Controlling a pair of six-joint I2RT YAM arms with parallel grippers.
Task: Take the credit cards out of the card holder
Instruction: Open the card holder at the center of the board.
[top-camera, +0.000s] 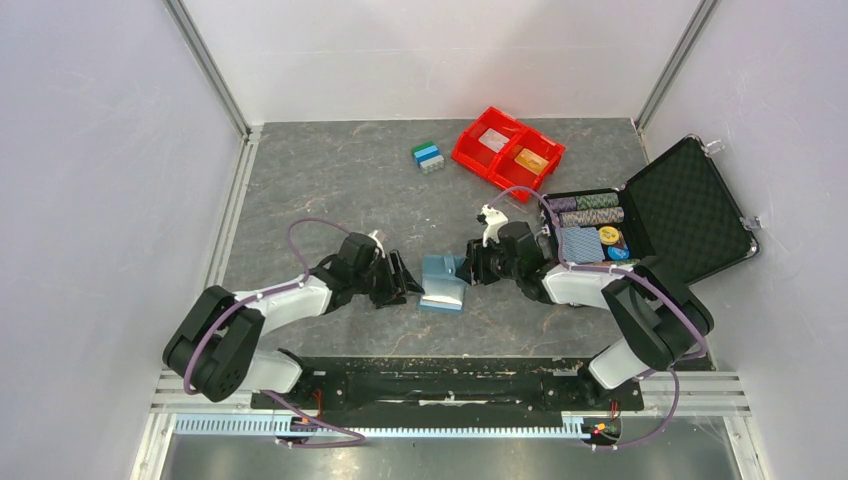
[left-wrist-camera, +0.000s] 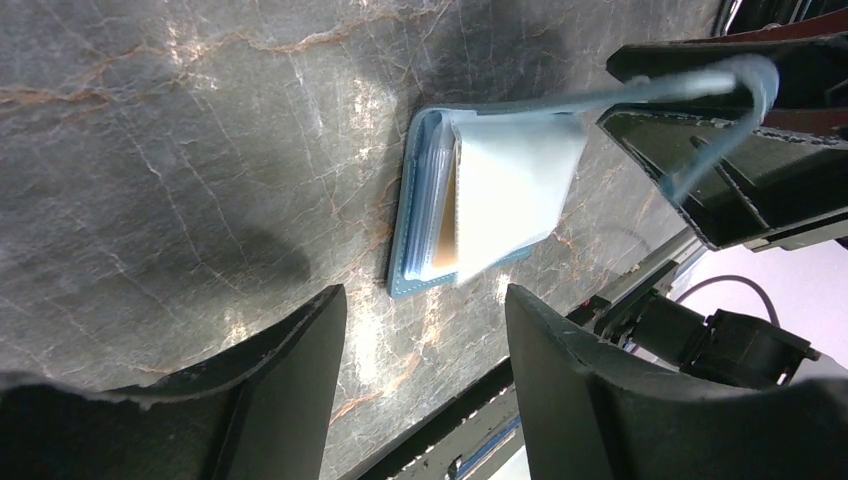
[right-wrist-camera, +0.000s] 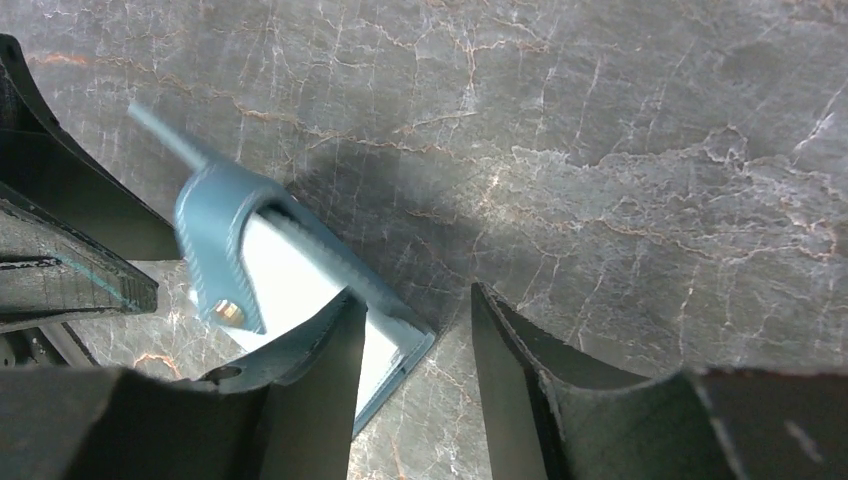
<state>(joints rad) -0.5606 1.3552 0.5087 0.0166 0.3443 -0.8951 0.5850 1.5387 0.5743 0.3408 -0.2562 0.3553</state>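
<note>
The light-blue card holder (top-camera: 444, 284) lies on the table between my two grippers. In the left wrist view the card holder (left-wrist-camera: 410, 230) is partly open, showing a whitish leaf (left-wrist-camera: 512, 195) and an orange card edge (left-wrist-camera: 451, 222) inside. Its cover flap (left-wrist-camera: 660, 88) is lifted and stands beside the spread fingers of the right gripper (top-camera: 470, 268). In the right wrist view the flap (right-wrist-camera: 215, 225) with its snap is blurred, left of the open right gripper (right-wrist-camera: 416, 292). The left gripper (left-wrist-camera: 425, 292) is open just short of the holder's near edge, holding nothing.
At the back stands a red two-compartment bin (top-camera: 500, 165) with a whitish and an orange item in it. A small blue-green stack (top-camera: 428, 157) sits to its left. An open black case (top-camera: 690, 205) with chips and a card deck lies at the right. The black front rail (top-camera: 450, 375) is near.
</note>
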